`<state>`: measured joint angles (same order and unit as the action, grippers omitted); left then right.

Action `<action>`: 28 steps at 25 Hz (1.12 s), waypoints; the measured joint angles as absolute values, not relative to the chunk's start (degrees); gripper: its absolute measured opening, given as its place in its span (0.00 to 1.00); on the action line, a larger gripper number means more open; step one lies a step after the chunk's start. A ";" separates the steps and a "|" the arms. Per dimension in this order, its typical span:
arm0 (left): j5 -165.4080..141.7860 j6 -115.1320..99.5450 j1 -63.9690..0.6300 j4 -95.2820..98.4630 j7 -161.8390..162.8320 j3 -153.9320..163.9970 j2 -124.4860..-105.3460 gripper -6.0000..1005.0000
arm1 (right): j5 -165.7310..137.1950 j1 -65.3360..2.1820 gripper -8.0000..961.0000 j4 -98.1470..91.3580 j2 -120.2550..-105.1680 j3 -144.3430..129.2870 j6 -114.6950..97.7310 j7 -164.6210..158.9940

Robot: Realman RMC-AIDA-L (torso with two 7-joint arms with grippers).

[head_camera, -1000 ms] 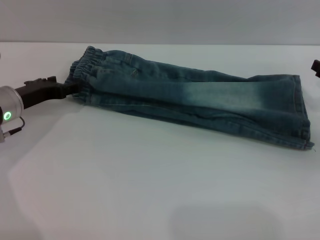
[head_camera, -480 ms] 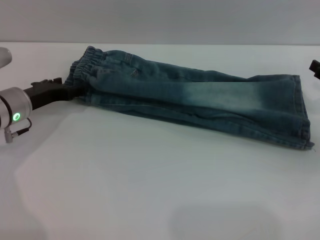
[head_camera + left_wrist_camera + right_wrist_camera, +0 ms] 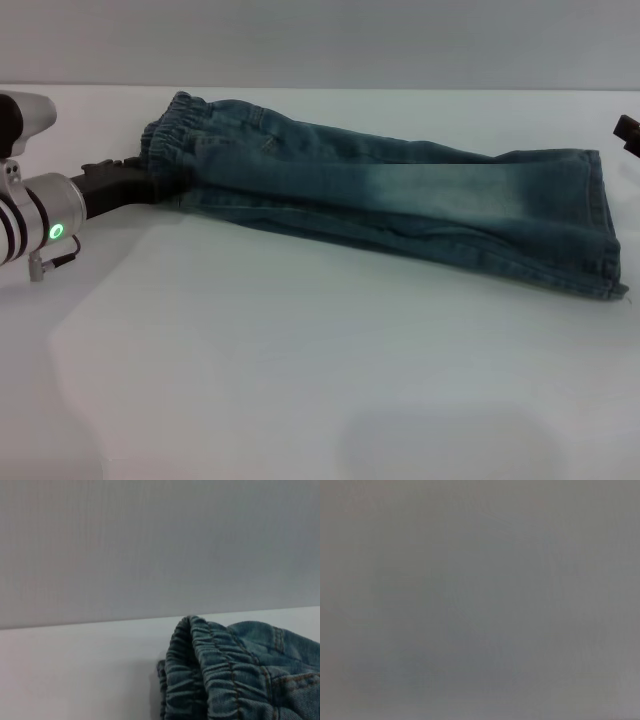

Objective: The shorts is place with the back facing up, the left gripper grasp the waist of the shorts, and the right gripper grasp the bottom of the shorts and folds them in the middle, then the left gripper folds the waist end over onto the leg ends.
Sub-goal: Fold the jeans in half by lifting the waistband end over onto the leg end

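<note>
A: Where do the shorts (image 3: 400,205) lie?

B: On the white bench (image 3: 300,380), folded lengthwise into a long narrow strip. In the head view the strip runs from about ten o'clock to about three o'clock, slanting a little toward the robot on the right.

A: And the ends?

B: The waist (image 3: 165,145), gathered and darker, is at the ten o'clock end. The leg ends (image 3: 605,225) lie stacked at the three o'clock end, with the hems close to the picture's right edge.

A: What is the left hand (image 3: 150,190) doing?

B: It reaches in low from nine o'clock, its black tip touching the near corner of the waist. The tip goes into the denim there, so whether it is clenched on the cloth cannot be told. The silver wrist behind it shows a green light.

A: Does its wrist camera help?

B: It shows only the ruffled waist (image 3: 210,680) close up, heaped on the bench, with a grey wall (image 3: 150,545) behind. No fingers appear.

A: The right hand (image 3: 627,130)?

B: Just a small black bit at the right edge, about two o'clock, apart from the leg ends. Its state cannot be told. Its wrist view is plain grey.
</note>
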<state>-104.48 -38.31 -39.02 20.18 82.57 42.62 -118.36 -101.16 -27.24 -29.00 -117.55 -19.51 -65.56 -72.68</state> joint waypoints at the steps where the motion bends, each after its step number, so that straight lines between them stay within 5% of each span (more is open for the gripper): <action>1: -104.47 -38.27 -39.14 20.17 82.57 42.62 -118.35 0.84 | -101.16 -27.24 0.65 -29.00 -117.56 -19.51 -65.57 -72.68; 13: -104.70 -40.07 -39.19 20.01 82.51 42.71 -118.22 0.75 | -100.15 -26.78 0.65 -29.06 -117.59 -19.43 -65.60 -72.68; 24: -104.39 -40.62 -38.68 20.14 82.97 43.20 -118.26 0.28 | -99.57 -26.42 0.65 -29.06 -117.59 -19.42 -65.57 -72.68; 28: -103.63 -40.89 -38.45 20.12 82.65 43.16 -118.42 0.20 | -99.57 -26.39 0.65 -29.03 -117.64 -19.42 -65.56 -72.68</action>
<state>-103.63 -40.89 -38.45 20.12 82.65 43.16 -118.42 -99.57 -26.39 -29.03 -117.64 -19.42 -65.56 -72.68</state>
